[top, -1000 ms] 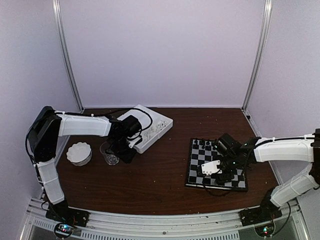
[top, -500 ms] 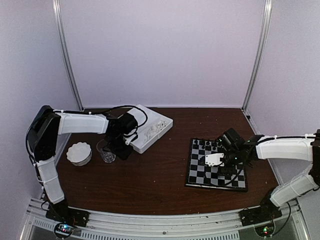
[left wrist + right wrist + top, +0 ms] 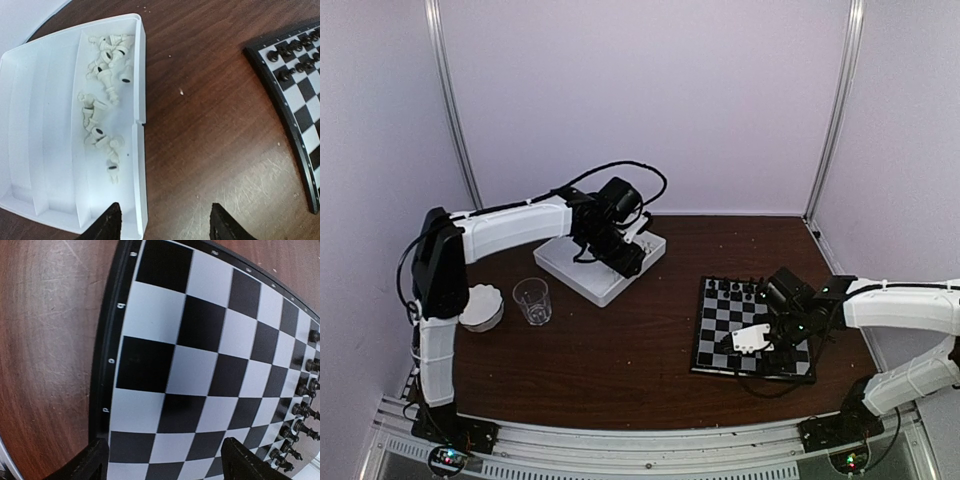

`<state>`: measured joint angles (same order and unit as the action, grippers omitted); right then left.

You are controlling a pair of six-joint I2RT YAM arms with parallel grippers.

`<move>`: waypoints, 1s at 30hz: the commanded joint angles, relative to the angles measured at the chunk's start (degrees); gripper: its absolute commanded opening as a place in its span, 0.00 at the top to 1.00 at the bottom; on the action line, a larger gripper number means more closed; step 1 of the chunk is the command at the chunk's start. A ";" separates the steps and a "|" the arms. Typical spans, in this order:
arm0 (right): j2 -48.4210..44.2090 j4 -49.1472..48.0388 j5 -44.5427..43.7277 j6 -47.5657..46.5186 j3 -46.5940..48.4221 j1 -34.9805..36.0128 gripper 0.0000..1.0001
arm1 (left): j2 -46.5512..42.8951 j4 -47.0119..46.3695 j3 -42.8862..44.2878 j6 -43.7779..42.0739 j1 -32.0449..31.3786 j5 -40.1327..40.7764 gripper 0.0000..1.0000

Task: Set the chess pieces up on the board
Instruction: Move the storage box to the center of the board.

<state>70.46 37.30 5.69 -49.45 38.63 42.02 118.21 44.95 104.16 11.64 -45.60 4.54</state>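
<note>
Jaws apart and empty, the left gripper (image 3: 165, 223) hangs nearest the tiny white plastic chessmen (image 3: 111, 90) — strewn upper left, in the rightmost trough of the white plastic tray (image 3: 45, 125).

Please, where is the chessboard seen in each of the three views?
Top external: the board lies right of centre, in the lower half.
Left wrist: the board shows one corner at the right edge.
Right wrist: the board fills most of the picture.
Shared landmark: the black pieces standing along one edge of it.
</note>
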 commanded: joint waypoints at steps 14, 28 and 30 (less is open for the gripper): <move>1.71 -0.60 -2.77 2.94 -1.27 3.60 0.17 | 15.11 3.04 9.97 -2.67 2.63 -0.80 0.54; 2.70 1.08 -2.23 1.91 -1.59 3.70 0.14 | 12.08 4.74 5.89 -7.32 2.56 -3.84 0.91; 2.84 0.60 -2.78 2.11 -1.76 3.73 0.14 | 10.26 4.50 3.46 -7.97 2.33 -4.48 0.95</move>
<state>72.73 37.76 4.21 -47.53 37.93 45.30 132.44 48.66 111.35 6.17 -42.81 3.36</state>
